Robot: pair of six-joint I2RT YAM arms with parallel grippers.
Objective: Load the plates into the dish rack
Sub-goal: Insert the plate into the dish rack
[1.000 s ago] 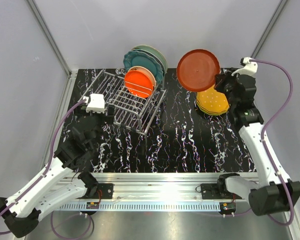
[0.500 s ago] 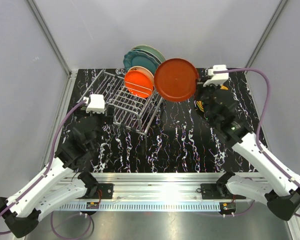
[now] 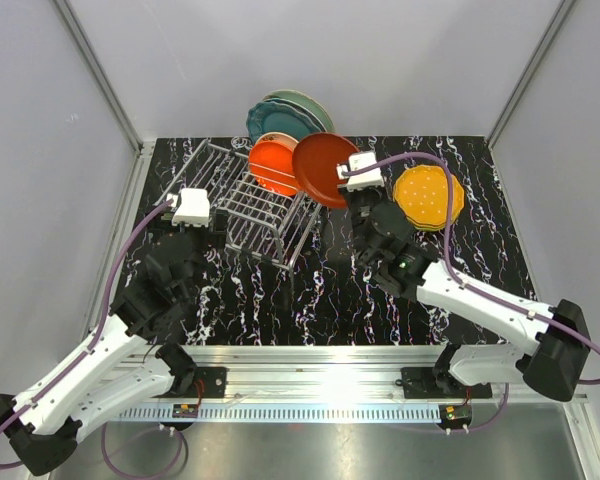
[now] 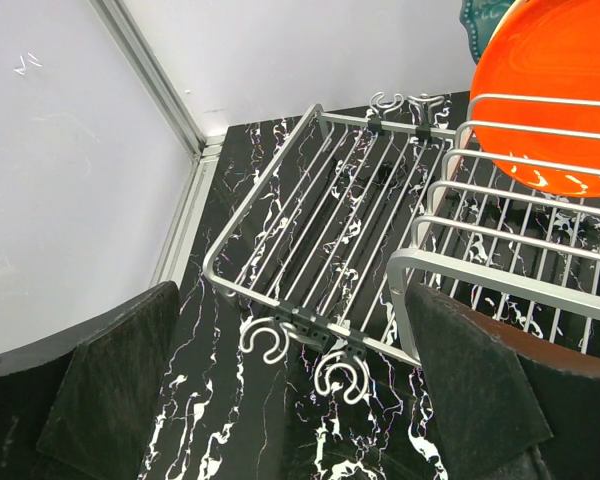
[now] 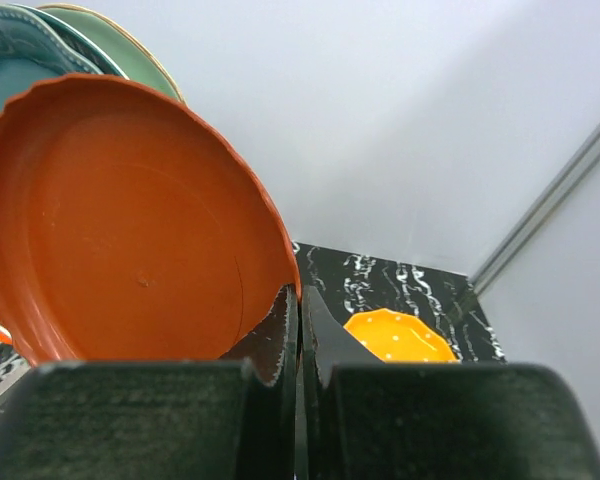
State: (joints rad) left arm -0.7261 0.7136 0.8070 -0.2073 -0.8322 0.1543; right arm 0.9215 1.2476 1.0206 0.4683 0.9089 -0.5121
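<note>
The silver wire dish rack (image 3: 242,208) stands at the back left. Mint green (image 3: 308,104), dark teal (image 3: 268,120), cream-centred (image 3: 288,143) and bright orange (image 3: 272,167) plates stand on edge in its far end. My right gripper (image 3: 344,193) is shut on the rim of a red-orange plate (image 3: 318,167), held tilted on edge at the rack's right side, just right of the bright orange one. The right wrist view shows the pinched rim (image 5: 298,300) and plate (image 5: 120,220). My left gripper (image 4: 290,370) is open and empty, just short of the rack's near left corner (image 4: 280,300).
A stack of dotted orange-yellow plates (image 3: 428,195) lies flat at the back right, also seen as a dotted plate (image 5: 395,338) in the right wrist view. Grey walls and metal frame posts (image 3: 100,85) close in the black marbled table (image 3: 310,290).
My right arm has swung left and down, carrying the red-orange plate from above the orange-yellow stack to the rack's right side. The left arm has stayed still.
</note>
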